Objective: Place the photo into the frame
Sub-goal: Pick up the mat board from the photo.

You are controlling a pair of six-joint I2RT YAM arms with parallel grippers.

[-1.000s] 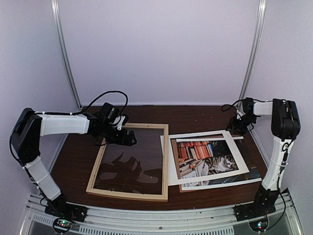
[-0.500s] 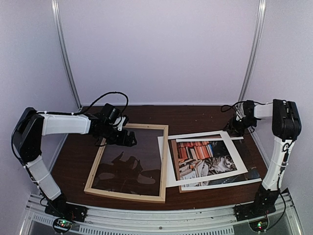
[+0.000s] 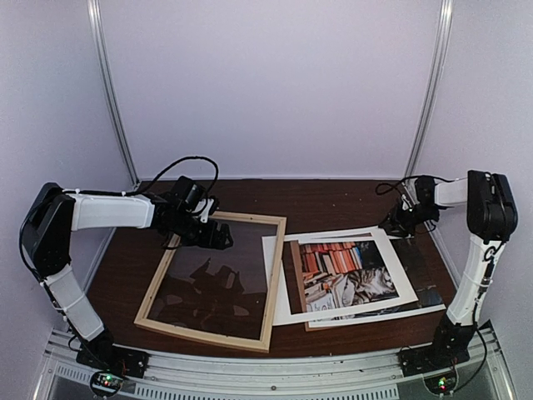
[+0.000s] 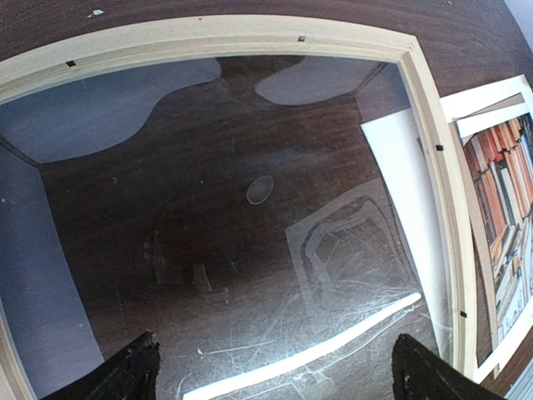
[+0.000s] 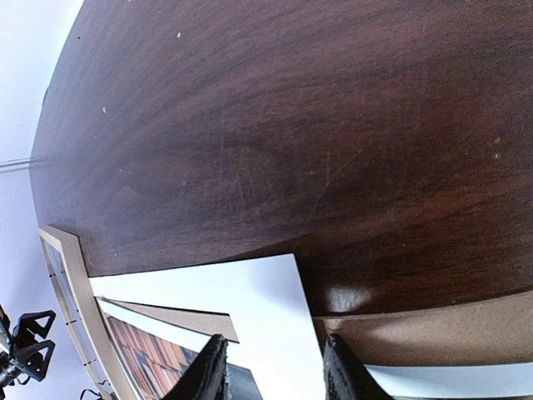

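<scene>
The frame (image 4: 250,35) is lying flat on the dark wood table (image 3: 333,196), nearest to us and left of centre. It is turned a little askew, and a glossy pane (image 3: 221,287) is filling it and mirroring the arm above.

Right of it, and slightly farther back, the photo (image 3: 346,271) is lying face up, also askew, with the cat and the red-orange books showing. Its left white border is reaching the frame's right strip. In the left wrist view we are seeing white on both sides of that strip and through the pane, so we are reading that edge as tucked under the frame. The rest of the photo is lying outside the frame, on the right half of the table. A brown board (image 5: 433,333) is peeking out from under the photo's far right side.

Farther back, the left gripper (image 4: 279,375) is hovering over the far part of the pane. It is released, with its fingers spread wide and holding nothing.

At the far right, the right gripper (image 5: 276,367) is pointing down at the photo's far right corner. Its fingers (image 5: 210,371) are standing partly apart with flat white border showing between them, so we are calling it released, pinching nothing. We cannot tell whether the tips are pressing on the paper.

Behind everything, plain pale walls (image 3: 266,83) are closing off the scene.
</scene>
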